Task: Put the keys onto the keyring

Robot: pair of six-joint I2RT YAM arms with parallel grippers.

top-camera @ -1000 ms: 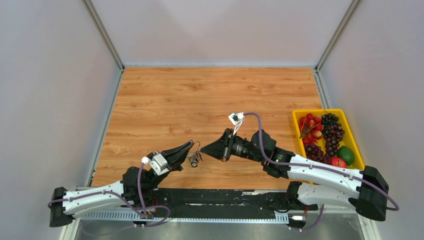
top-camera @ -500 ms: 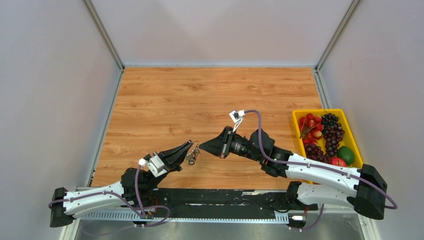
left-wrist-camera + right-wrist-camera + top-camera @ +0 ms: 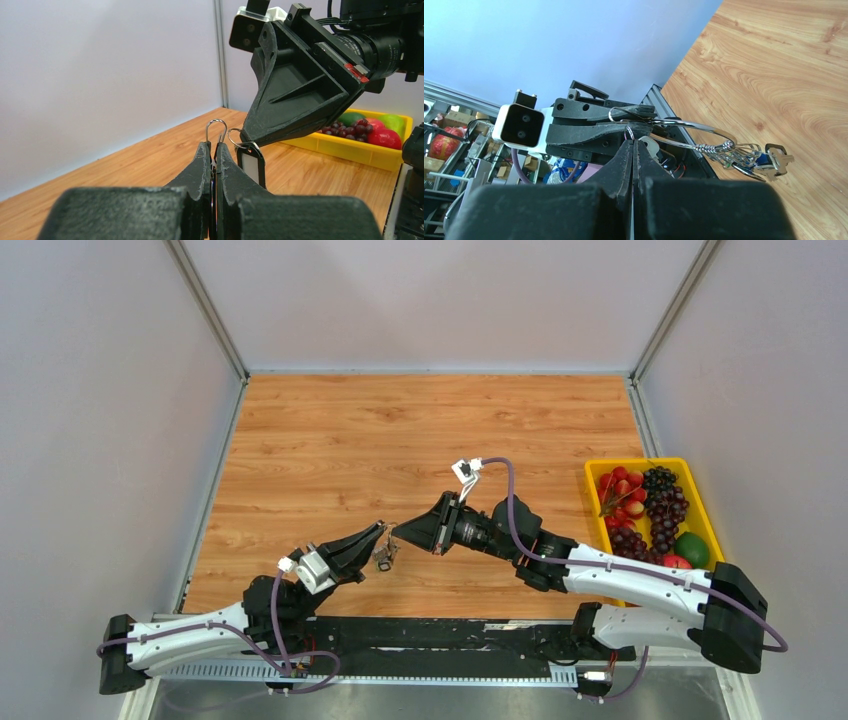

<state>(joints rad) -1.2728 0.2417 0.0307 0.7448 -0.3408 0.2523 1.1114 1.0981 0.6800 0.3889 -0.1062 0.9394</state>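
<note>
My left gripper is shut on the keyring, whose thin wire loop pokes up above the fingertips. A bunch of keys hangs from the ring's low end, above the wooden table. My right gripper is shut on the small split ring of a key with a black-framed white tag. Its tips are just short of the left gripper's tips, so the small ring sits right beside the wire loop. Whether the two rings are linked is hidden.
A yellow tray of grapes, strawberries and other fruit stands at the right edge of the table. Grey walls close in the left, right and back sides. The arms' black mounting rail runs along the near edge.
My right gripper has moved left with the tagged key until its tips are just short of the left gripper's tips. The left gripper has barely shifted, and the hanging keys swung slightly.
</note>
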